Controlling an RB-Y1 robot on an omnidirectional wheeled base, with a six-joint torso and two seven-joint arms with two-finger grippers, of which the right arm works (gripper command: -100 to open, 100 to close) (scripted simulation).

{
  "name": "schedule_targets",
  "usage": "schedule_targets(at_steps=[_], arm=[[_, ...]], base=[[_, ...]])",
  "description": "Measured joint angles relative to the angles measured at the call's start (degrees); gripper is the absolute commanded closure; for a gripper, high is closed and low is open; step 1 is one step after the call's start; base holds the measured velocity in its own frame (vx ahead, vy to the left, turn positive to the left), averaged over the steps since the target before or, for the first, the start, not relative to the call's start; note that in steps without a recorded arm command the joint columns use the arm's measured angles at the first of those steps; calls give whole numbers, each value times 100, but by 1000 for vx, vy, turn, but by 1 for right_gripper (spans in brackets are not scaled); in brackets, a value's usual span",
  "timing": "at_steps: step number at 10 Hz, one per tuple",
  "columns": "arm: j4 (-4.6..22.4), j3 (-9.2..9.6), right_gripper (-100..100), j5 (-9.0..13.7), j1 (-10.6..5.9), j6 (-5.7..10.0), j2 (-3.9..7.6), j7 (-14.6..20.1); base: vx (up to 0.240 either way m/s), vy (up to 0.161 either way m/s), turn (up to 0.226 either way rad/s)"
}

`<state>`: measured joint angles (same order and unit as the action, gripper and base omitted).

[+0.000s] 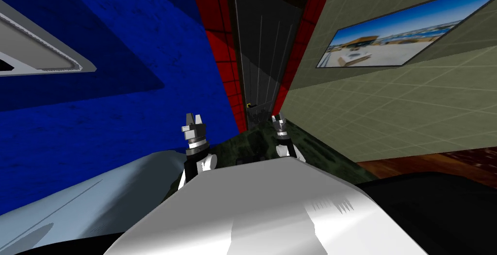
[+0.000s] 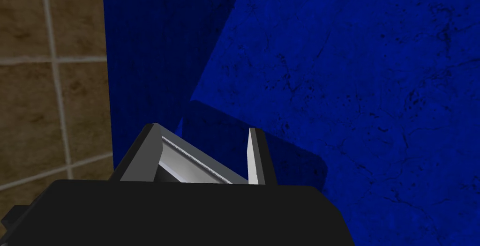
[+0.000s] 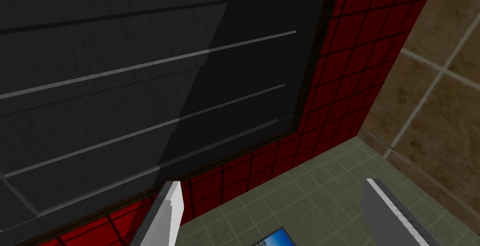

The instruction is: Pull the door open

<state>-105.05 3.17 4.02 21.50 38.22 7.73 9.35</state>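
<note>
A dark panelled door [image 1: 264,48] in a dark frame stands straight ahead, at the end of a narrow passage, set in a red tiled wall [image 1: 218,48]. It looks closed. A small yellow handle [image 1: 249,105] sits low on its left side. My right gripper [image 1: 277,118] is held up just right of and below the handle, short of the door. In the right wrist view, that gripper [image 3: 272,184] is open and empty, facing the door panels [image 3: 140,70]. My left gripper [image 1: 193,120] is raised to the left near the blue wall, and there it [image 2: 204,130] stands open and empty.
A blue wall [image 1: 97,96] with a grey-white frame [image 1: 43,53] closes in on the left. An olive tiled wall [image 1: 388,106] with a landscape picture [image 1: 388,38] closes in on the right. Dark green mottled floor [image 1: 315,145] leads to the door.
</note>
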Motion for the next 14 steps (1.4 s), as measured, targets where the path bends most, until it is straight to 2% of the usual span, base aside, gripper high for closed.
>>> schedule_targets(at_steps=[2,6,8,11,14], arm=[[335,-20,-100,22,-108,85,85,49],[901,-23,-100,43,-237,250,199,122],[1187,-27,-100,61,-263,355,292,182],[1653,-42,-100,86,-413,457,394,245],[2005,-44,-100,100,-470,565,472,295]], base=[[71,7,93],[63,0,93],[82,9,114],[69,-6,103],[51,4,84]])
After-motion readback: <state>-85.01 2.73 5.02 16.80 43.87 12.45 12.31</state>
